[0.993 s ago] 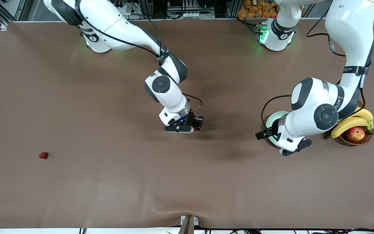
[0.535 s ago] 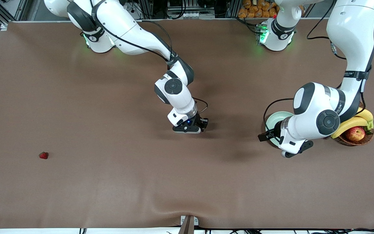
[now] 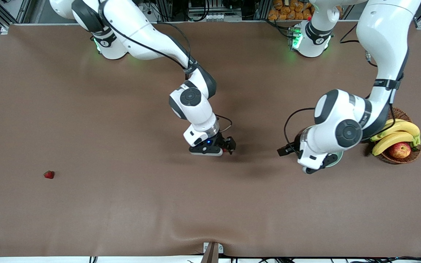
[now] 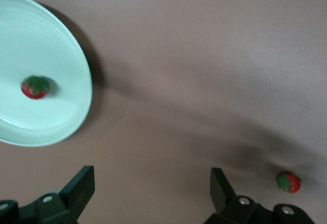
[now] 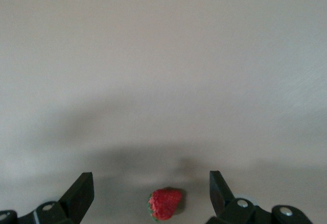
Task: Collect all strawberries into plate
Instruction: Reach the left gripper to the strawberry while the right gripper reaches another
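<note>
Hovering right gripper (image 5: 148, 196): fingers spread, strawberry (image 5: 164, 203) between them, seemingly untouched
Left gripper (image 4: 150, 196): released, beside plate (image 4: 76, 117)
Plate: one berry (image 4: 34, 87) inside

One strawberry (image 4: 35, 87) lies in the plate (image 4: 61, 127), which sits toward the left arm's end of the table (image 3: 122, 212), just beside the basket (image 3: 393, 159) near that end's edge (bananas (image 3: 393, 138) and an apple (image 3: 399, 150) in it). A second strawberry (image 5: 164, 203) lies mid-table between the right gripper's (image 5: 150, 196) spread fingers. A third strawberry (image 3: 49, 174) lies alone toward the right arm's end, nearer the front edge.
</note>
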`<state>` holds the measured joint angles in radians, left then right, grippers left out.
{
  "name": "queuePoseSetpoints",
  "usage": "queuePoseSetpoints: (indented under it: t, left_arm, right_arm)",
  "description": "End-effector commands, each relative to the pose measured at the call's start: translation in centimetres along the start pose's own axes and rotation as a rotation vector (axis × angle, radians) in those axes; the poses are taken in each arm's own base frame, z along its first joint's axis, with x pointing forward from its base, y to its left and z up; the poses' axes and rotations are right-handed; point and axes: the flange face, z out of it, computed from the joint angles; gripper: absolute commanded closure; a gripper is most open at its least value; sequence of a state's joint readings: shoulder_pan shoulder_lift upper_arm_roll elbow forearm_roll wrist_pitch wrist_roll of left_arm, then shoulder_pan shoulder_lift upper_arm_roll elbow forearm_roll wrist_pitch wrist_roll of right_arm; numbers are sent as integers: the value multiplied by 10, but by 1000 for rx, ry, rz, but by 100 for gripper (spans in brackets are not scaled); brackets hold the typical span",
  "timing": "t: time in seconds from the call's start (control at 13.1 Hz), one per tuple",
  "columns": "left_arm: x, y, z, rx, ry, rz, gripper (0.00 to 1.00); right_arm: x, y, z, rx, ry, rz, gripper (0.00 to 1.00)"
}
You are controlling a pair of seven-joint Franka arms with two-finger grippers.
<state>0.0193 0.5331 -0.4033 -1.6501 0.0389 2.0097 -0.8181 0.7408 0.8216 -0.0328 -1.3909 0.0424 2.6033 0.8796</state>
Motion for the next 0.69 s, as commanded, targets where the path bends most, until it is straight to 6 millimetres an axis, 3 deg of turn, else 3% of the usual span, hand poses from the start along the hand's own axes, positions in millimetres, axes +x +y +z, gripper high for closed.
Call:
queuePoseSetpoints:
  t: [0.0,0.23,0.46,0.61]
  left_arm:
    - [-13,26,8,-11,-12,-50,0]
    - [-32,60,23,-33,-6,-97,0]
    - [-54,96,34,-76,11,-82,0]
    - [-69,124,46,-100,6,-164,0]
  right_arm:
    - [38,14,-58,-75,-4,-1,0]
    - [87,50,-114,-132,-39,-77,0]
    - [141,112,-159,-192,-89,-137,0]
    - [172,156,-175,-216,-103,-131,0]
